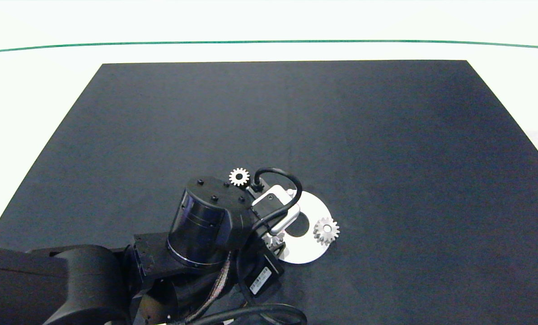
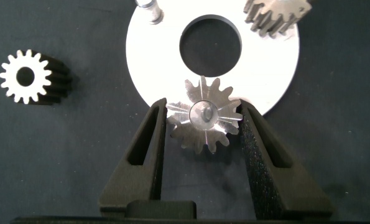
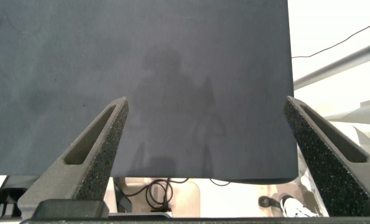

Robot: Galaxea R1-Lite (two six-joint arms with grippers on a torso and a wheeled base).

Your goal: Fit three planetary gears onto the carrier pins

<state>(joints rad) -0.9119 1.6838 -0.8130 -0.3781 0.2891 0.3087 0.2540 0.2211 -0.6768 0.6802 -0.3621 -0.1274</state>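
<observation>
Jaws of left gripper [image 2: 203, 121] clamp a gear [image 2: 204, 122] over disc [image 2: 153, 68].

The white label [image 1: 260, 280] on the left arm is unreadable.

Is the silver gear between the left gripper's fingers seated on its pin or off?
Off, apparently: the silver-grey metal gear is still above the flat white round disc's rim, left gripper flanking it.

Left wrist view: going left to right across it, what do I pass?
Loose gear on the mat → bare carrier pin → gear between the left gripper fingers, at the disc edge → gear already on the disc's far side.
</observation>
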